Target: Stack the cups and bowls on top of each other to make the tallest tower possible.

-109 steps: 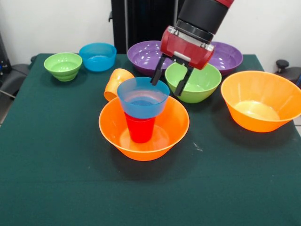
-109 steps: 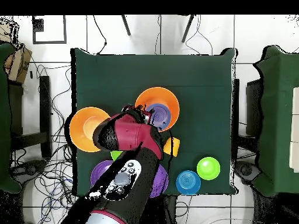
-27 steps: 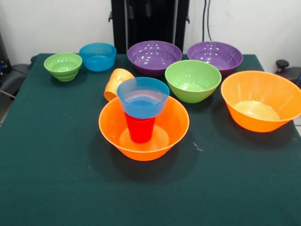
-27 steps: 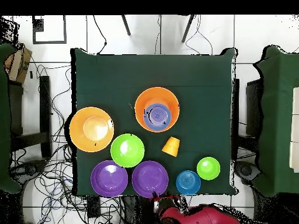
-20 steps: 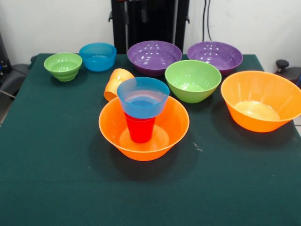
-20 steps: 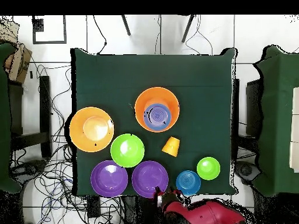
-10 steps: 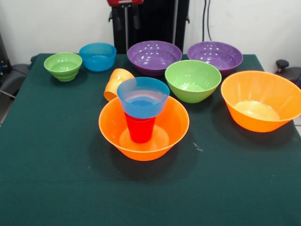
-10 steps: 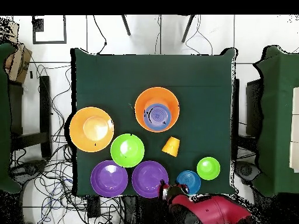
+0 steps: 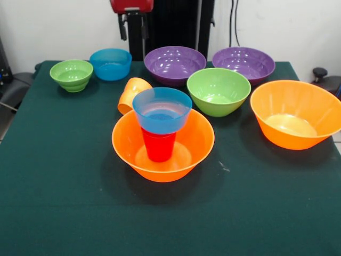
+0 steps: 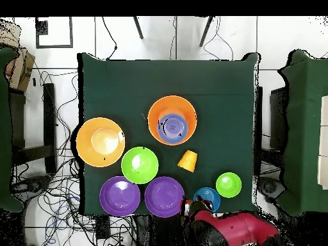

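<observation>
Three pieces make up the tower (image 9: 162, 136) as we find it: a large orange bowl (image 9: 128, 146) near the middle of the desk (image 9: 58, 202) as base, the red cup (image 9: 159, 145) standing in it, and a small blue bowl (image 9: 162, 111) seated on the cup's rim.

Left loose, largest first: the second large orange bowl (image 9: 295, 114) stands well apart at the front view's right edge. Two purple bowls (image 9: 175, 64) sit side by side along the far edge, and the medium green bowl (image 9: 218, 92) stands just in front of them. The other small blue bowl (image 9: 111, 64) and the small green bowl (image 9: 71, 74) stand close together in the far left corner. The orange cup (image 9: 132, 94) lies on its side just behind the tower's base.

The gripper (image 9: 133, 26) hangs at the far edge, beside the loose blue bowl and above it. Its jaws are parted and carry nothing.

We judge the task under half done: three pieces placed, seven to go. That blue bowl appears the likeliest next pick.
</observation>
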{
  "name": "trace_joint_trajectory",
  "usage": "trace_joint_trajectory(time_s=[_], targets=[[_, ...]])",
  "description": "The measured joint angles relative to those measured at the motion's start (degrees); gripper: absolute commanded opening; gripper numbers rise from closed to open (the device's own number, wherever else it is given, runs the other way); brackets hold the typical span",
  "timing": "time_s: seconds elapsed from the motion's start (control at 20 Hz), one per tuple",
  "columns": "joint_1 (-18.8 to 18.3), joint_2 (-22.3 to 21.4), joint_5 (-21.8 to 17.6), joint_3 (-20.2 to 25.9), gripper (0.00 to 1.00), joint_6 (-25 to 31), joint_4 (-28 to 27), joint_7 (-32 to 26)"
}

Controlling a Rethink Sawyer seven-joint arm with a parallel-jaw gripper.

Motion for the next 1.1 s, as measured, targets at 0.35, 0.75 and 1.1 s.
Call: trace_joint_trajectory(time_s=[0.35, 0.75, 1.1], targets=[[-0.7, 0.3, 0.0, -0.9, 1.00, 0.0, -1.7, 0.0], [1.2, 0.7, 0.0, -5.5, 1.00, 0.0, -3.7, 0.0], [8.0, 4.7, 0.0, -12.9, 1.00, -0.7, -7.5, 0.0]])
